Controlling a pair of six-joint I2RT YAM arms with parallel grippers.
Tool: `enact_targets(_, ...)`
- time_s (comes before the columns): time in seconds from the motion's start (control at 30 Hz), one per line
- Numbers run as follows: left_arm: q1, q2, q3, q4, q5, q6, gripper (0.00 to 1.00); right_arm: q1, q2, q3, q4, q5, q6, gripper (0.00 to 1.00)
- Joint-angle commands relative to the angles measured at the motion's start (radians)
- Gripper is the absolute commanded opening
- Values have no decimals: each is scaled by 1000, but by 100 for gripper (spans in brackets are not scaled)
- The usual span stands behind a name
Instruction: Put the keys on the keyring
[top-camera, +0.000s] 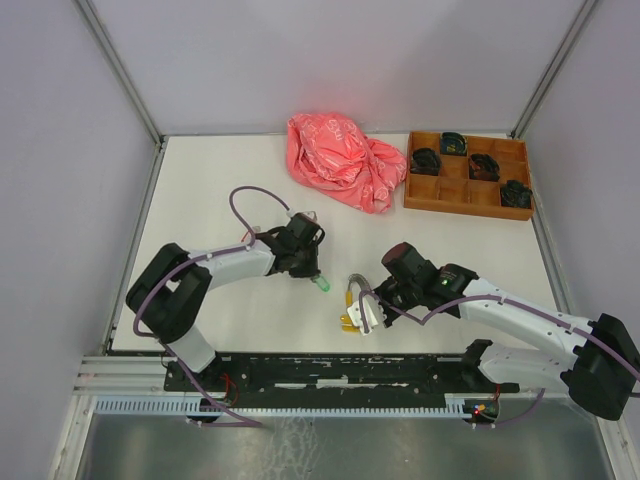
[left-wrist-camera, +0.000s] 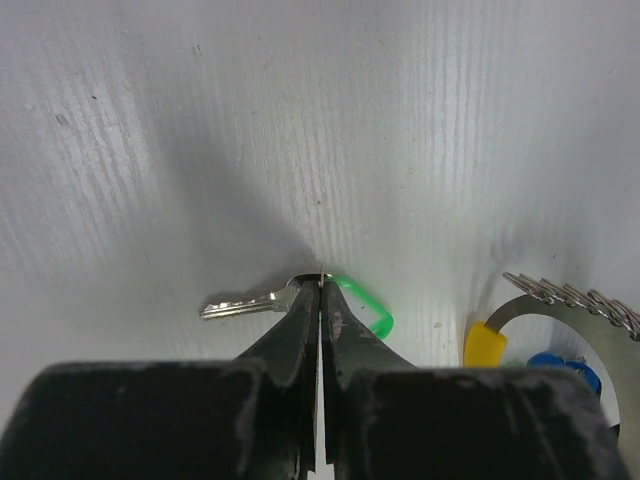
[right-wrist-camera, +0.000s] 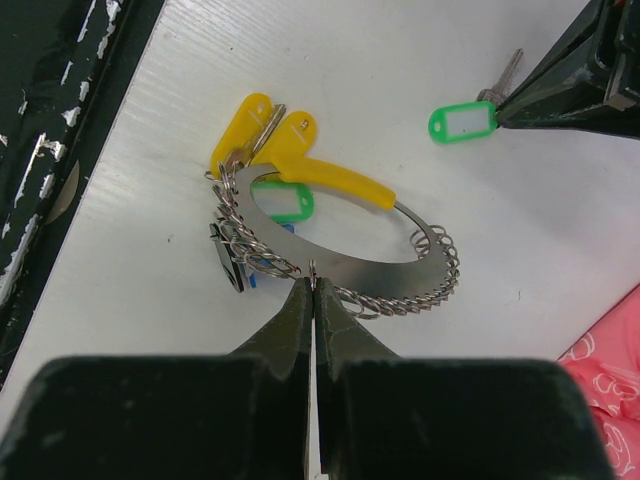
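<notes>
A white table (top-camera: 225, 175) with faint ribbing fills the floor of a booth closed in by pale lilac-grey walls (top-camera: 60, 120), with bare metal posts (top-camera: 120, 70) running up the back corners. Along the near edge lies a scuffed black rail (top-camera: 320, 368) that carries both arm bases. At the back of the table sits a crumpled pink bag (top-camera: 340, 160), and just to its right a wooden tray (top-camera: 462, 207) split into compartments, several holding small black bundles (top-camera: 425, 160).

The left gripper (left-wrist-camera: 321, 286) is clenched on a green-tagged key (left-wrist-camera: 362, 305), pinching it where the tag meets the silver blade. The key lies low at the table near the middle, the blade pointing left in the left wrist view.

Near it, toward the right arm, the keyring (right-wrist-camera: 345, 262) is held up off the table. The right gripper (right-wrist-camera: 314, 280) is clamped tight on the ring's near edge. Its yellow band (right-wrist-camera: 340, 180) runs along the far side. Two yellow-tagged keys (right-wrist-camera: 262, 130) hang at the ring's left end, another green tag (right-wrist-camera: 283, 200) shows through the opening, and a bit of blue peeks out under the left side.
</notes>
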Motion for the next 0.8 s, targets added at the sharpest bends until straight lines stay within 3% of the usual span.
enact_targets(0.0,-5,-130,-27,69,-60,62,3,6,-14,52,18,-2,5,1)
enact_targets(0.3,-5,-424,-156,202,-178,292,3,6,-31,59,38,41,79,1)
enact_targets(0.77,-5,-620,-288,402,159,693,3,-20,-106,1,173,35,221,1)
